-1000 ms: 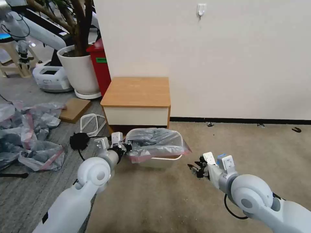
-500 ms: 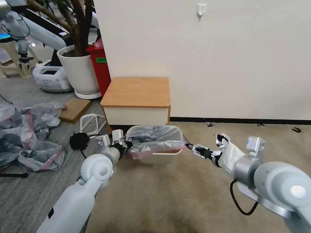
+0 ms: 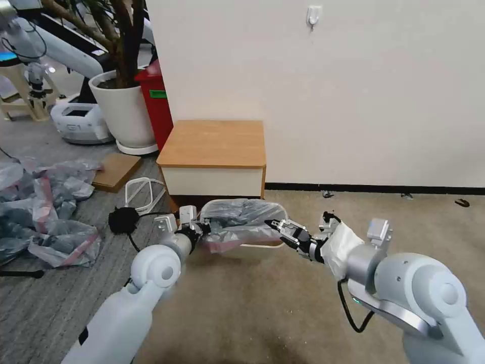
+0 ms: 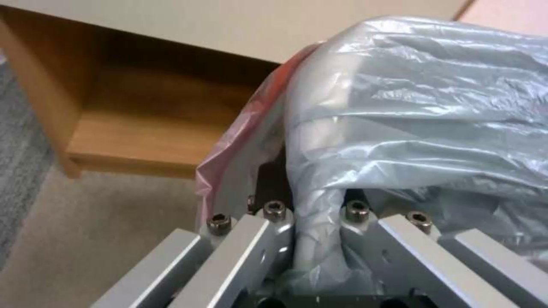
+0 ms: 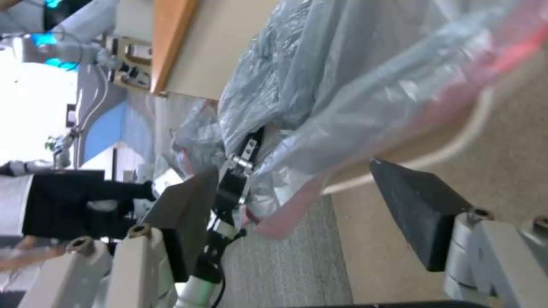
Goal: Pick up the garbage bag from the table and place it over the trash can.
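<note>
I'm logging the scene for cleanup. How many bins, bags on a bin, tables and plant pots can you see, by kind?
Bins: 2, the trash can and a red bin
Bags on a bin: 1, the garbage bag
Tables: 1, the table
Plant pots: 1, a white plant pot
Total: 5

Head high; wrists near trash can (image 3: 252, 248).

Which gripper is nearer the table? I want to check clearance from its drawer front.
Left. The left gripper sits at the trash can's left rim, just below the table, clamping the garbage bag. The right gripper, open, is at the can's right rim, farther out.
</note>
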Controlling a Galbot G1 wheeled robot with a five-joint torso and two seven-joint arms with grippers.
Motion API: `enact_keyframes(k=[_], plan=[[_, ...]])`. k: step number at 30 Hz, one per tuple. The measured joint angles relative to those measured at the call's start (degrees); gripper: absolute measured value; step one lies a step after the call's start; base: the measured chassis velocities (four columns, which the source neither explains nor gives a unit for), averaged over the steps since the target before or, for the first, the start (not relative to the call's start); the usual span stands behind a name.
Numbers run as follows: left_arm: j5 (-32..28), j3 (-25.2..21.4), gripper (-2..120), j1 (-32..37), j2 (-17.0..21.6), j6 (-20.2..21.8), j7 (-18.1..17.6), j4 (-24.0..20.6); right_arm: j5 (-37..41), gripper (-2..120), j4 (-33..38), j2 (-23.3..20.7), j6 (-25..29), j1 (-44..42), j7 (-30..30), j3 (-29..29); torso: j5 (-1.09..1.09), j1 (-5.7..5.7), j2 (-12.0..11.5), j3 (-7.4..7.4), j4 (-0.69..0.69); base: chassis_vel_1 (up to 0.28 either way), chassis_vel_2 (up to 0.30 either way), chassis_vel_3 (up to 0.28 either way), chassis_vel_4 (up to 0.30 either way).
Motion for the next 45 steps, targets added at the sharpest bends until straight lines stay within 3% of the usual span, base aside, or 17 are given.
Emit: enact_keyframes(k=[45], plan=[[0.72, 1.93, 3, -1.01, -1.93, -0.54, 0.25, -0.97, -7.77, 67, -4.18, 2.53, -0.88, 0.32, 0.46, -1.14, 0.01, 0.0, 0.0, 0.0, 0.0, 0.0, 0.0, 0.0, 0.0]])
